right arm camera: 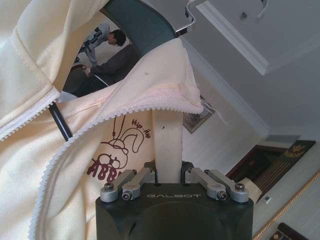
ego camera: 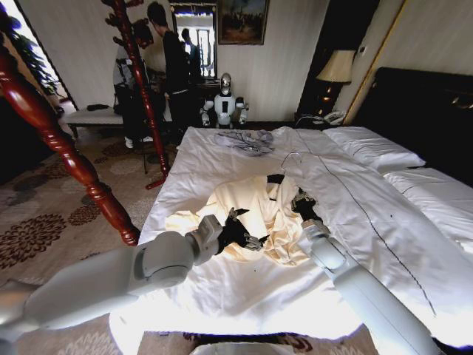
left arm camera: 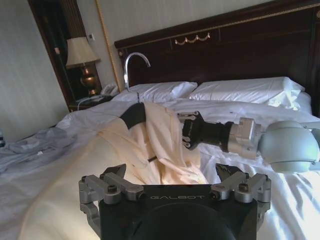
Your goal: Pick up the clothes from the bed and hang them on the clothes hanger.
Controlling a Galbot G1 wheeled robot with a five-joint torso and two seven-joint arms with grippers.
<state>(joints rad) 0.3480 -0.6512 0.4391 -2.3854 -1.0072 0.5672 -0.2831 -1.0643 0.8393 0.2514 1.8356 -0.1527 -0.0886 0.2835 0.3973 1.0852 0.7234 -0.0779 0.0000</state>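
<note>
- The cream-yellow clothes [ego camera: 251, 218] lie crumpled near the middle of the white bed [ego camera: 222, 296], partly draped over the black clothes hanger [ego camera: 276, 179], whose wire hook [ego camera: 290, 157] points toward the pillows [ego camera: 373, 151].
- The right pincer [right arm camera: 167, 176] is clamped on a strip of the garment's fabric, close under the zip edge; the left pincer [left arm camera: 172, 182] hovers just beside the cloth, its fingers [left arm camera: 114, 176] apart and holding nothing.
- The fabric looks thin, light and limp, with a slight sheen, so it will likely slide and sag rather than hold shape; a seam, collar or zip edge seems the surest place to grip, with the stiff hanger taken at its shoulder.
- The right wrist view reveals a cartoon rabbit print [right arm camera: 117, 155] inside the garment and the hanger's dark shoulder [right arm camera: 140, 25] tucked under the cloth, which the head view misses.
- The left wrist view shows the hook standing upright before the dark headboard [left arm camera: 225, 55].
- A grey garment [ego camera: 247, 140] lies well apart, toward the bed's far edge.
</note>
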